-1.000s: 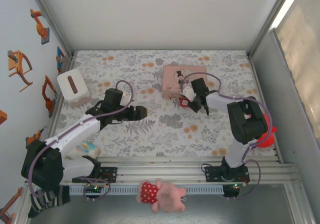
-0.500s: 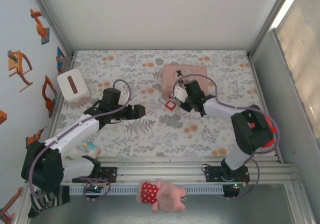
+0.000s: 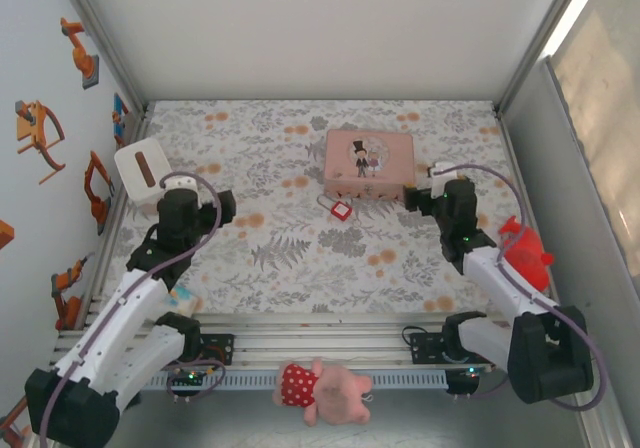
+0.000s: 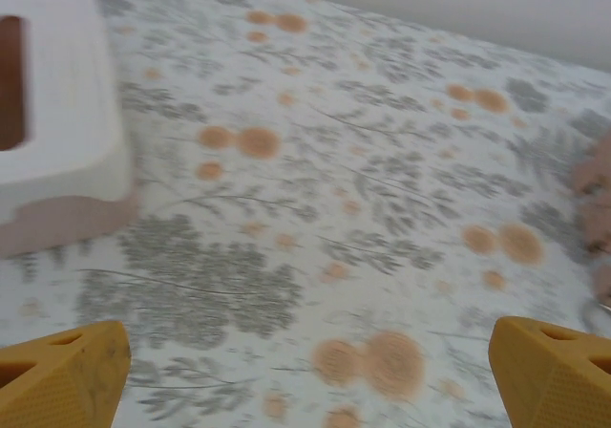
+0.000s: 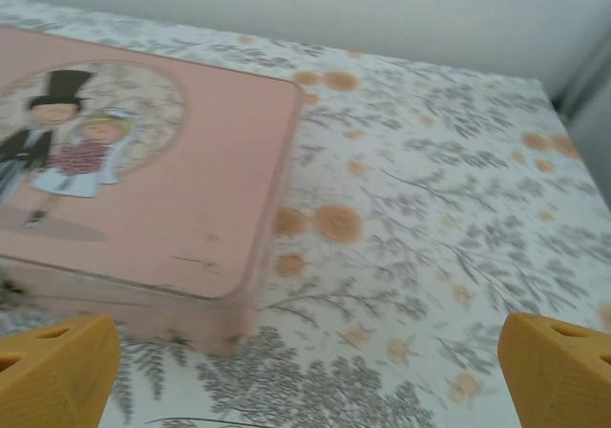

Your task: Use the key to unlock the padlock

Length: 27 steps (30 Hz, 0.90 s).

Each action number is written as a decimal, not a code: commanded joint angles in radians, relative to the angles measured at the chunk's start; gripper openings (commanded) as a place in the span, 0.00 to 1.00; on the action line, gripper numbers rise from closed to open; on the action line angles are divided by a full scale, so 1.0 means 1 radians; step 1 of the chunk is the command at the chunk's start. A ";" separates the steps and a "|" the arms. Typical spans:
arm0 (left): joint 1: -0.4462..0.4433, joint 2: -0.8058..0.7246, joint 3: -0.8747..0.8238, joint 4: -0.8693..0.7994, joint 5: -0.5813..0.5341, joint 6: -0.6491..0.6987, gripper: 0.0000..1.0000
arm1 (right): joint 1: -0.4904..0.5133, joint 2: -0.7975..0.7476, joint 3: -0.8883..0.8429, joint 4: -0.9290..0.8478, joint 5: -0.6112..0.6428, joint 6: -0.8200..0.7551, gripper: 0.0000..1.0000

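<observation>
You have both pairs of jaws released and empty, padlock (image 3: 339,210) lying mid-frame on the worktop (image 3: 250,153) just below the pink box (image 3: 368,164); unlocked or not, can't tell.

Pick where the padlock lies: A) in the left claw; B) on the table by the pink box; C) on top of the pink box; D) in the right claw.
B: the padlock lies loose on the table just in front of the pink box.
</observation>
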 commanded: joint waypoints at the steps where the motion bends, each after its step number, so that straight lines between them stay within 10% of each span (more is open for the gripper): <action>1: 0.069 0.004 -0.103 0.119 -0.255 0.068 0.96 | -0.048 -0.022 -0.061 0.123 0.063 0.117 0.99; 10: 0.114 0.331 -0.346 0.896 -0.225 0.315 0.96 | -0.102 0.189 -0.127 0.386 0.130 0.052 0.97; 24: 0.195 0.814 -0.337 1.481 0.074 0.409 0.96 | -0.167 0.466 -0.146 0.684 0.060 0.059 0.97; 27: 0.208 0.727 -0.280 1.231 0.082 0.363 0.96 | -0.169 0.466 -0.123 0.641 0.082 0.069 0.99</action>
